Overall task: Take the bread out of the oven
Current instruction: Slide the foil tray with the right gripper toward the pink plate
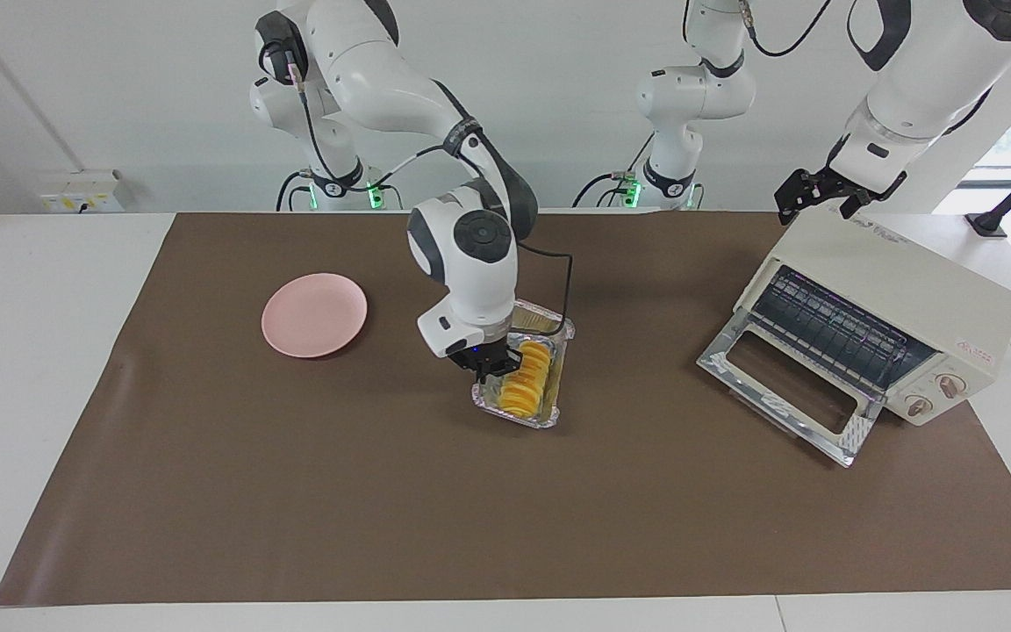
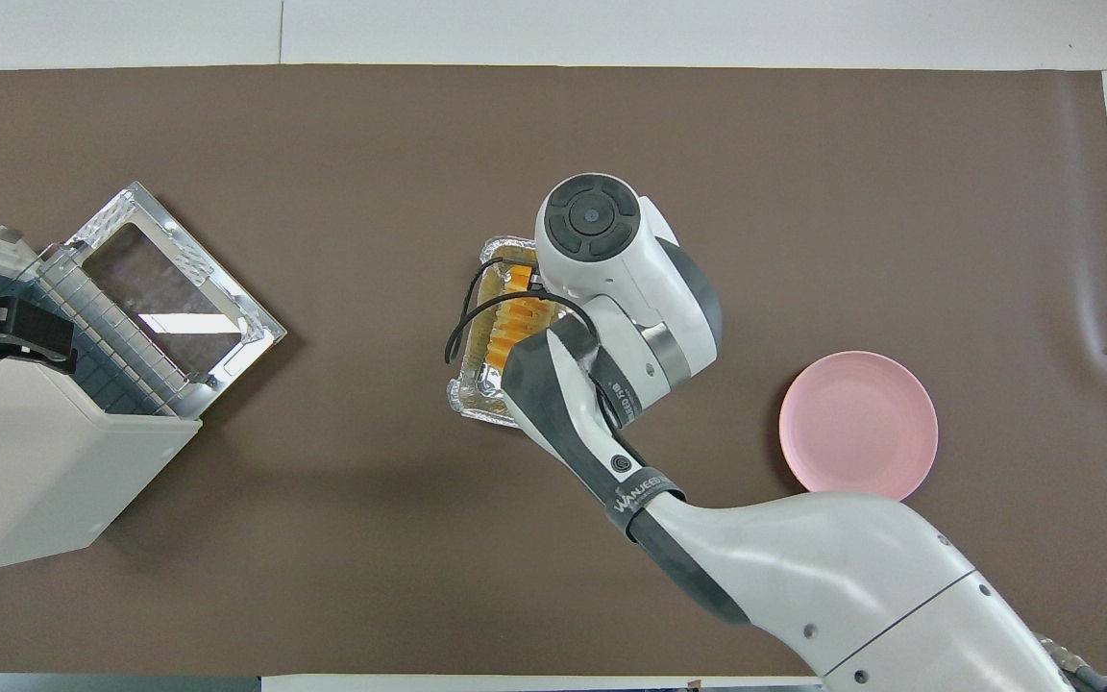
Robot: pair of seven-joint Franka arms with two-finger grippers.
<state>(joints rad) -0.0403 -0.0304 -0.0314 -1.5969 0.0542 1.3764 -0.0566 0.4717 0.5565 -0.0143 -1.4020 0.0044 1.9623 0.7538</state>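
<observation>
Right end effector (image 1: 490,369) was clamped on the tray (image 1: 549,332) rim beside the bread (image 1: 526,381); left end effector (image 1: 808,195) hung wide over the oven (image 1: 909,298).

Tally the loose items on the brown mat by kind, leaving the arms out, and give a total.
Oven, door dropped open: 1
Foil tray, tilted, one side clamped in the shut right gripper: 1
Bread, in the foil tray: 1
Pink plate, toward the right arm's end: 1
Total: 4
</observation>
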